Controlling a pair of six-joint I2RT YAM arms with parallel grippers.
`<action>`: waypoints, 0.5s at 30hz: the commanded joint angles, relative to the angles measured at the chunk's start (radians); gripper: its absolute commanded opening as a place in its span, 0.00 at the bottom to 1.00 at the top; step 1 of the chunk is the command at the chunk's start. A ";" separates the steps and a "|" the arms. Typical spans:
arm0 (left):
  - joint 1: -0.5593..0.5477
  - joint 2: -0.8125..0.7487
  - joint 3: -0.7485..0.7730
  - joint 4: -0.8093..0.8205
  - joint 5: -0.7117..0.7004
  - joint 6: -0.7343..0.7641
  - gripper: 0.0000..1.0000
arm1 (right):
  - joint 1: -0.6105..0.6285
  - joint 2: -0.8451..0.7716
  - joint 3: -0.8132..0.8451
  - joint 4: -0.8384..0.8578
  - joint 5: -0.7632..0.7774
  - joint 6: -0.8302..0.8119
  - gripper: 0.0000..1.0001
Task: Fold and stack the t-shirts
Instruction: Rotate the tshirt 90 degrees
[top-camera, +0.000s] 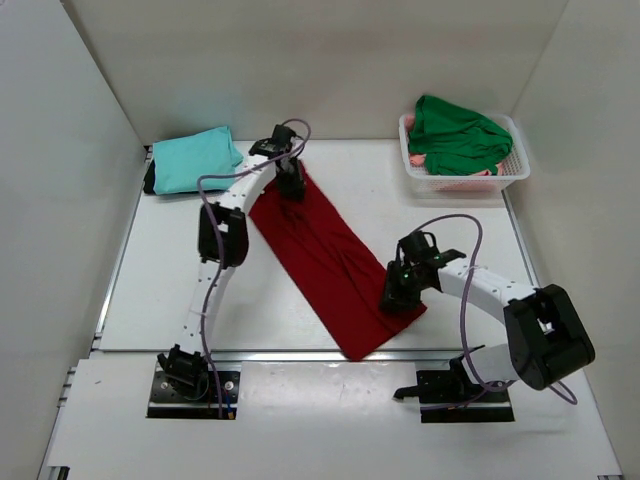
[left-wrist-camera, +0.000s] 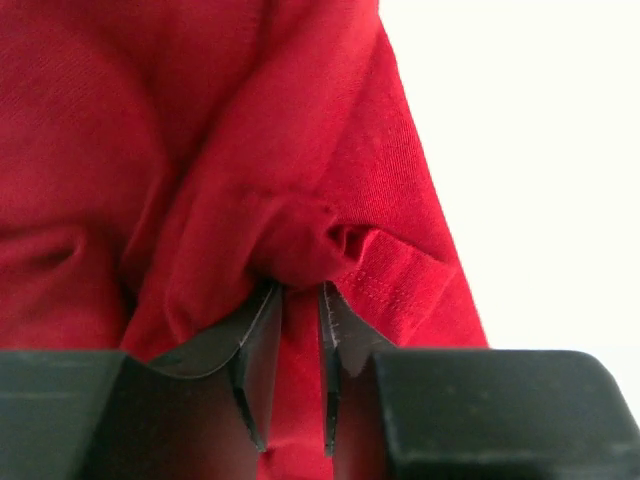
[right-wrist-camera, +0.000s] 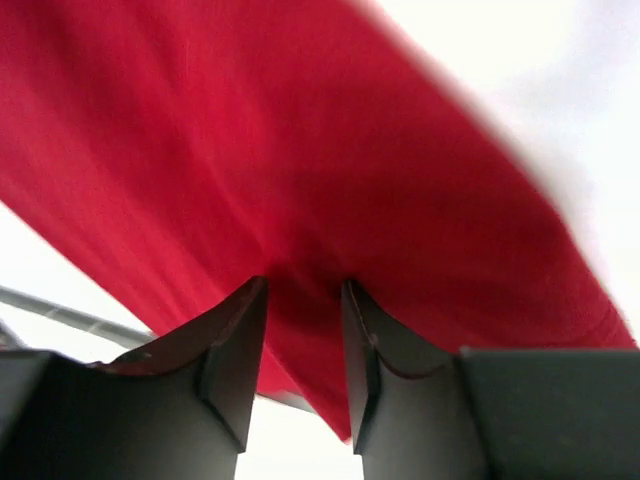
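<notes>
The dark red t-shirt (top-camera: 325, 255) lies as a long band, stretched diagonally across the table from back left to front right. My left gripper (top-camera: 291, 183) is part open over its far end; the left wrist view shows the red cloth (left-wrist-camera: 250, 180) bunched beneath the fingers (left-wrist-camera: 258, 345). My right gripper (top-camera: 395, 298) is part open over the near right edge, with cloth (right-wrist-camera: 300, 160) beneath its fingers (right-wrist-camera: 235, 350). The light teal t-shirt (top-camera: 195, 158) lies folded at the back left. The bright green t-shirt (top-camera: 458, 135) is heaped in the basket.
A white lattice basket (top-camera: 512, 170) stands at the back right, with something pink under the green shirt. White walls enclose the table on three sides. A metal rail runs along the table's front edge (top-camera: 300, 355).
</notes>
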 joint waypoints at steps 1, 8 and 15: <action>-0.023 0.209 0.399 -0.140 0.084 0.024 0.31 | 0.130 -0.025 -0.036 0.129 -0.010 0.242 0.35; -0.017 0.143 0.067 0.185 0.183 0.001 0.30 | 0.323 0.165 -0.015 0.357 -0.074 0.271 0.35; 0.022 0.197 0.113 0.458 0.282 -0.102 0.33 | 0.394 0.259 0.031 0.428 -0.029 0.324 0.35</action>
